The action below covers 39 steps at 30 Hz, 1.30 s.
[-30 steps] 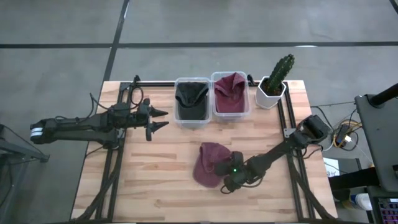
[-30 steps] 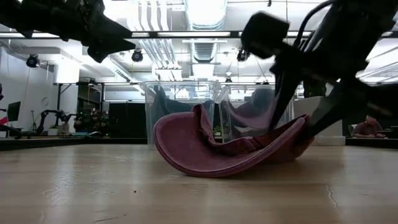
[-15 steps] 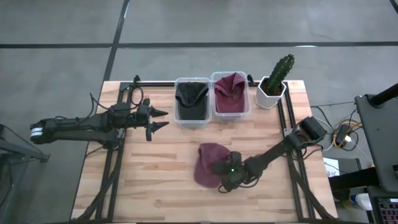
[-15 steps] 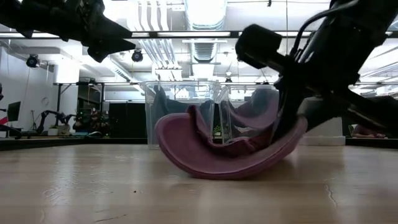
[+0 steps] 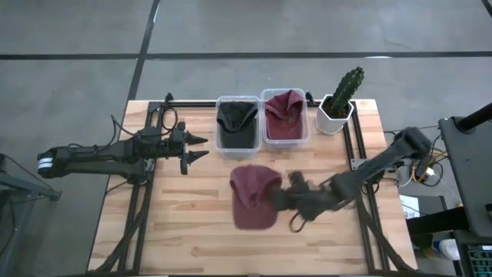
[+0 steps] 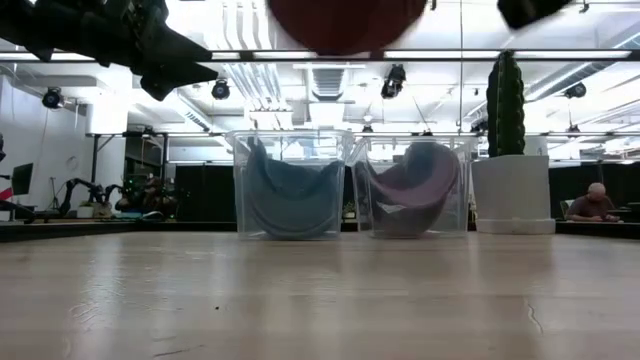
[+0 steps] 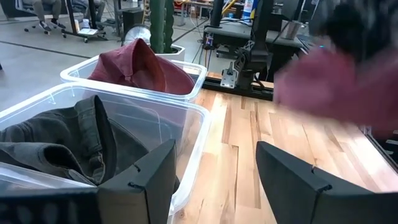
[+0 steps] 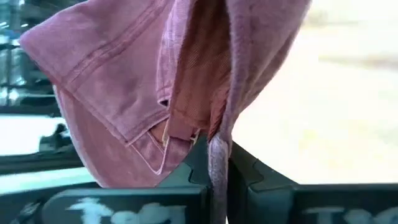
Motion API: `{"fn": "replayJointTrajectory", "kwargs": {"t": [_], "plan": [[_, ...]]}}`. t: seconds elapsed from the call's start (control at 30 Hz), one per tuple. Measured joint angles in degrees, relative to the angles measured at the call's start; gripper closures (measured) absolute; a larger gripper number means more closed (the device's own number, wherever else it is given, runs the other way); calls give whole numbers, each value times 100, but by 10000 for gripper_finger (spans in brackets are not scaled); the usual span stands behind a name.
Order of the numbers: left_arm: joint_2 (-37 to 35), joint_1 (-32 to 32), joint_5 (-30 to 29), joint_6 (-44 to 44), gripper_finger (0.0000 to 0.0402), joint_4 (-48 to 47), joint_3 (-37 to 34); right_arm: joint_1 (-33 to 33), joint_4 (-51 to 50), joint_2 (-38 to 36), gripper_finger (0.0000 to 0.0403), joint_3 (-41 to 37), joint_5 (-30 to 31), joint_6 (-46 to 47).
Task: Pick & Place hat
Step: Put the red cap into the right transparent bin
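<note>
Right pincer at frame centre grips the maroon hat, lifted off the desk; left pincer hovers released at frame left.

The wooden counter carries two clear bins side by side at its far edge: one bin holds a dark hat, the other bin a maroon hat. Just beside them stands a white pot with a cactus.

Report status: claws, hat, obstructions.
Right claw shut on soft maroon fabric hat, lifted off wooden table. Left claw open, idle beside clear plastic bins. Nothing blocking.
</note>
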Motion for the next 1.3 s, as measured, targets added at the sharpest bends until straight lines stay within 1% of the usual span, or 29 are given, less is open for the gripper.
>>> {"fn": "replayJointTrajectory", "kwargs": {"t": [0.07, 0.2, 0.3, 0.43, 0.53, 0.6, 0.8, 0.9, 1.1, 1.3], "plan": [[0, -1, 0, -2, 188, 0, 0, -89, -410, -468, 393, 132, 53, -447], [0, 0, -1, -2, 188, 0, 0, -423, -1803, -1195, 393, 538, 109, -1107], [0, -2, 0, -3, 188, -2, 0, -775, -2723, -1560, 394, 875, 112, -1488], [0, -1, 0, -4, 188, -2, 0, -1414, -3382, -1857, 394, 1194, 43, -2243], [0, -2, 0, -4, 188, 0, 0, -2009, -3448, -2019, 394, 1264, 21, -2938], [0, -2, 0, -4, 188, 2, 0, -2463, -3439, -2098, 394, 1272, -142, -3412], [0, 0, 0, -3, 188, 6, 0, -4023, -3433, -2055, 394, 1205, -1318, -4899], [0, 0, -1, -25, 188, 2, 0, -4658, -3286, -1997, 394, 1189, -1700, -5465], [0, 0, -1, -33, 188, 2, 0, -5433, -3026, -1848, 394, 1184, -2183, -6220], [0, 0, -2, -35, 188, 0, 0, -5784, -2985, -1384, 394, 1146, -2515, -6788]]}}
